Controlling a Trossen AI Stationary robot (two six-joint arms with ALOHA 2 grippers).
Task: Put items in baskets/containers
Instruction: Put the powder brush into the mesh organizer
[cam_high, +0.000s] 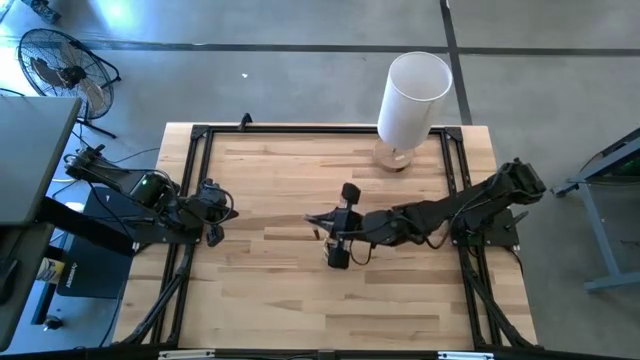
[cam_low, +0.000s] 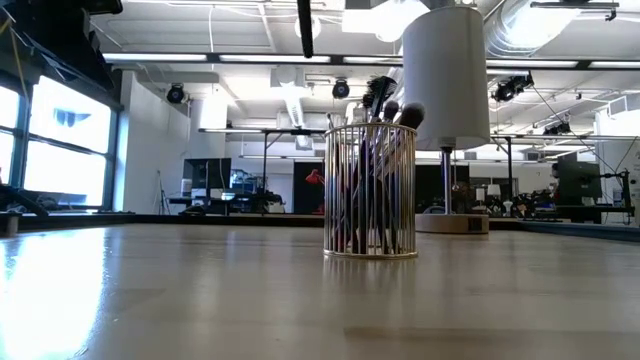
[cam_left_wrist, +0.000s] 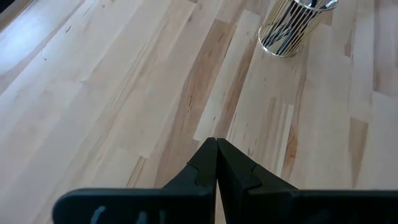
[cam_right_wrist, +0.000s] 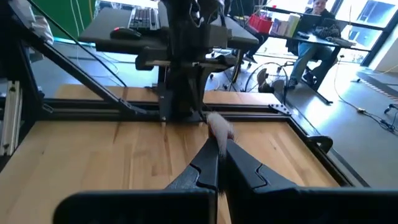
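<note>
from above we find the right gripper (cam_high: 338, 236) out over the middle of the tabletop (cam_high: 300, 300), with the arm covering whatever stands under it. the low view fills that gap: a round holder of thin upright wires (cam_low: 371, 190) stands on the wood, packed with makeup brushes (cam_low: 385, 112) whose bristle heads rise above its rim, and the tall white cylinder (cam_low: 446, 75) stands behind it. the left gripper shows there at the upper left edge.

the right wrist view adds what the others lack: the right gripper's fingers (cam_right_wrist: 208, 163) are pressed together on a pale, soft brush tip (cam_right_wrist: 219, 129) that sticks out just beyond their ends.

the left gripper (cam_high: 213, 213) waits near the left edge of the tabletop. in its own wrist view we see its fingers (cam_left_wrist: 205, 163) closed against each other on nothing, with the wire holder (cam_left_wrist: 290, 26) well ahead of them.
</note>
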